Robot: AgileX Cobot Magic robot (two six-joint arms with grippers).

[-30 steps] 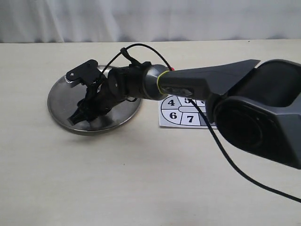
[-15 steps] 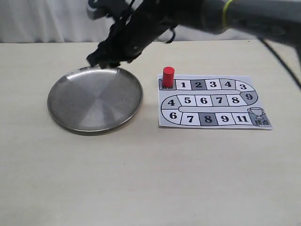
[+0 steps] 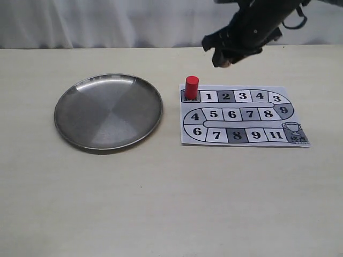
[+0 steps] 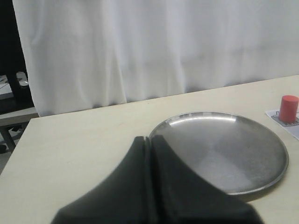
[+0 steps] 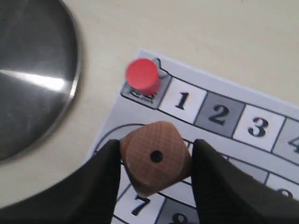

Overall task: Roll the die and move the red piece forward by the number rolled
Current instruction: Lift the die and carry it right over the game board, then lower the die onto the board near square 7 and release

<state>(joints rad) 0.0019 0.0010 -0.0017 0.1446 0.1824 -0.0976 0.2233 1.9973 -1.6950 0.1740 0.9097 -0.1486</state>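
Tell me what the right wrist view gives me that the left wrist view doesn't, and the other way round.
Only the right wrist view shows the die pinched in the right gripper, its one-pip face toward the camera, above the board with numbers 1, 2 and 3 readable. Only the left wrist view shows the shut left gripper, the white curtain and most of the metal plate. Both show the red piece upright on the square before 1, some of the plate, and the table.
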